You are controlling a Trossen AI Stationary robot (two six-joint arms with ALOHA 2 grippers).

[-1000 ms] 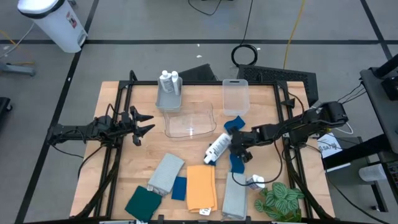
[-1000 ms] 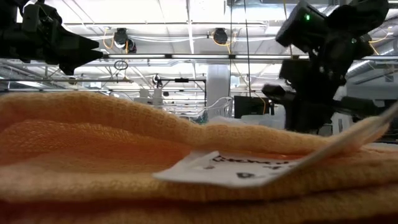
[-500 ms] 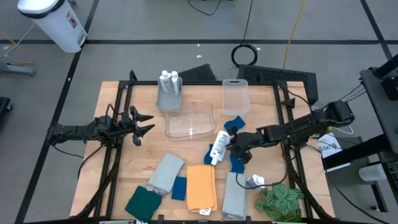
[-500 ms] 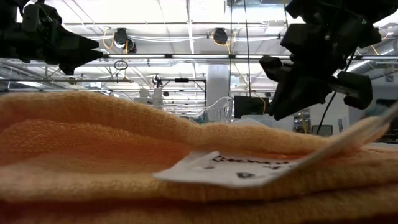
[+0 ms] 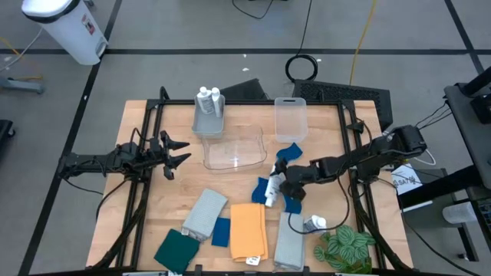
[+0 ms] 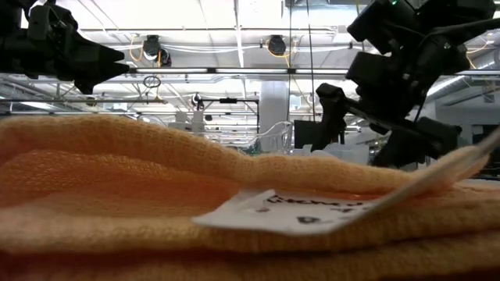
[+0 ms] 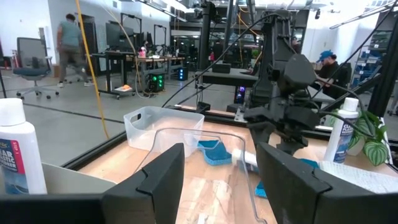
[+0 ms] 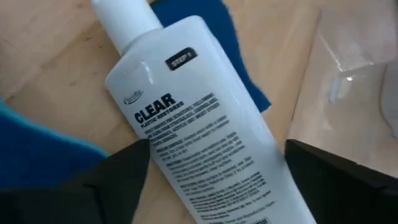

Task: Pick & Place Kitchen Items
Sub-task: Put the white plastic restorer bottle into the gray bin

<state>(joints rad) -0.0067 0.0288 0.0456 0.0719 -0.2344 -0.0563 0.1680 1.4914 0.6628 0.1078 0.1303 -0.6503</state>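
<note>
A white bottle [image 5: 272, 188] lies on the table among wavy blue sponges [image 5: 290, 152], partly on one of them [image 8: 205, 37]. My right gripper [image 5: 282, 184] is open over it, one finger on either side of the bottle's body [image 8: 211, 155], and the cap [image 8: 121, 12] points away from it. My left gripper [image 5: 173, 151] hovers open at the table's left, holding nothing; its fingers also show in the left wrist view [image 7: 221, 180]. Folded cloths lie along the near edge: grey [image 5: 205, 212], blue [image 5: 221, 231], orange [image 5: 248, 230], grey [image 5: 289, 241] and dark green [image 5: 176, 249]. My right gripper's open fingers [image 8: 124, 180] stand on either side of the white bottle's labelled body [image 8: 186, 143], coming slanting down from the table's right. I cannot tell whether they touch it. The bottle lies on its side, partly on the wood and partly on a blue sponge.
A grey bin [image 5: 207, 123] at the far side holds two upright white bottles [image 5: 209, 100]. Two clear bins [image 5: 234, 149] [image 5: 290, 119] stand beside it. Another white bottle [image 5: 314, 223] and a leafy plant [image 5: 345, 245] are at the near right. The orange cloth [image 6: 156, 195] fills the low view.
My right gripper has opened over the white bottle, and has shifted a little toward the table's left. The bottle, slanting before, has turned somewhat and now lies between the sponges.
</note>
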